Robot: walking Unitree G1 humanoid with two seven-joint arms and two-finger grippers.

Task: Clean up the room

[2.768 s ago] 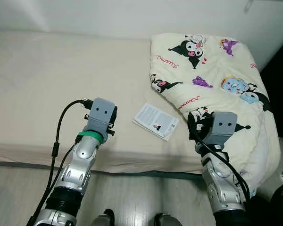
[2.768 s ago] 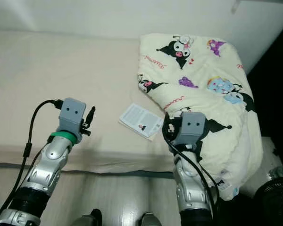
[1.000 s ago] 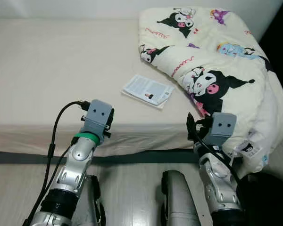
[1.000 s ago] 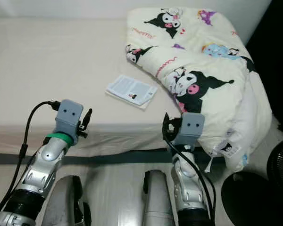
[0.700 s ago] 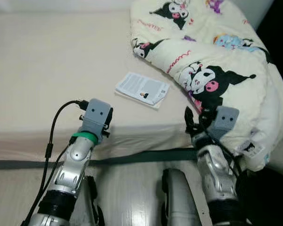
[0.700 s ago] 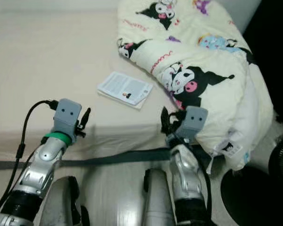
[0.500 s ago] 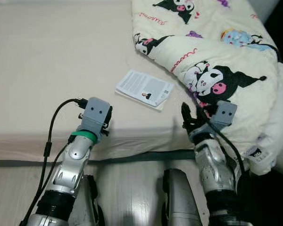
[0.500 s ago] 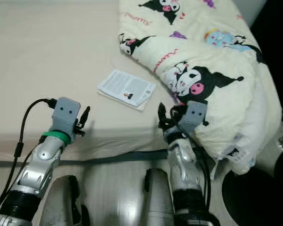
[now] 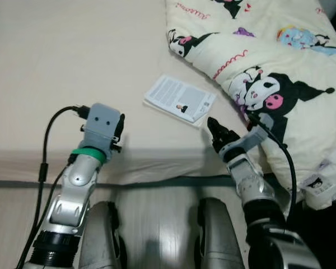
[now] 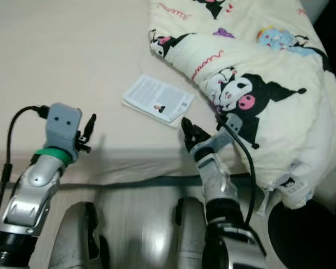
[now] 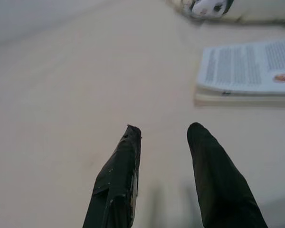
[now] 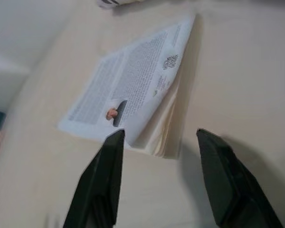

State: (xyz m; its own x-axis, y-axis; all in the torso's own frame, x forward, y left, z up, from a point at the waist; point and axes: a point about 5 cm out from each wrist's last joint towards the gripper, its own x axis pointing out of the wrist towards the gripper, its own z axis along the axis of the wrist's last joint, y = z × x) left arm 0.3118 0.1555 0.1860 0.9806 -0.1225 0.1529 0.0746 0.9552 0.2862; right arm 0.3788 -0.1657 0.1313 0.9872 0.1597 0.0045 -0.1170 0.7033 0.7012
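A thin white paperback book (image 9: 180, 99) lies flat on the beige bed (image 9: 50, 61), beside the edge of a cream cartoon-print blanket (image 9: 269, 61). My right gripper (image 9: 217, 130) hovers open just short of the book's near corner. In the right wrist view the book (image 12: 133, 95) lies just ahead of the spread fingertips (image 12: 115, 138). My left gripper (image 9: 119, 126) is open above bare sheet near the bed's front edge, to the left of the book (image 11: 249, 71). Nothing is between its fingers (image 11: 126, 156).
The blanket is heaped over the bed's right side and hangs off the right corner (image 9: 319, 179). A dark bed frame strip (image 9: 157, 182) runs below the mattress, with pale wood floor (image 9: 151, 224) and my own legs beneath. The left half of the bed is bare sheet.
My right arm has reached forward and left, bringing its gripper from beside the blanket up to the book's near corner. The camera has tilted closer over the bed. The left arm has hardly moved.
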